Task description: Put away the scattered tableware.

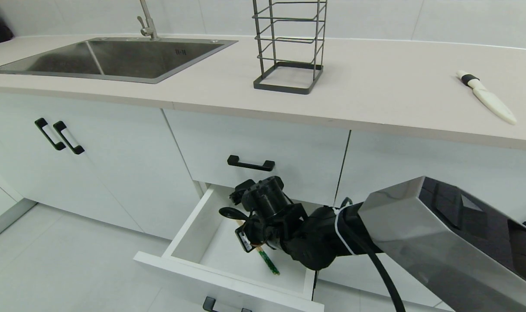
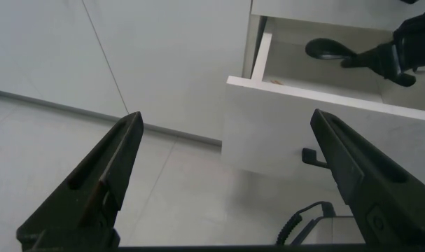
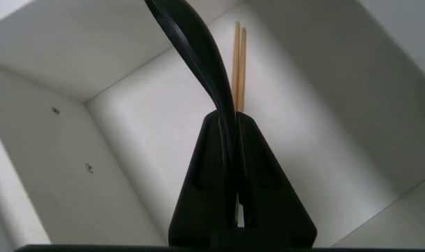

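Black spoon (image 1: 230,213) is pinched by its handle in the right gripper (image 1: 251,229) over the open drawer (image 1: 189,229), with chopsticks (image 1: 268,261) at its 5 o'clock. Lower it near the drawer floor beside them, then release. The left gripper (image 2: 226,175) hangs spread.

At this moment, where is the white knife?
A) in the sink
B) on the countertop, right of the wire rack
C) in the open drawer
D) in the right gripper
B: the white knife lies on the countertop, to the right of the wire rack, while the right gripper is shut on a black spoon over the open drawer.
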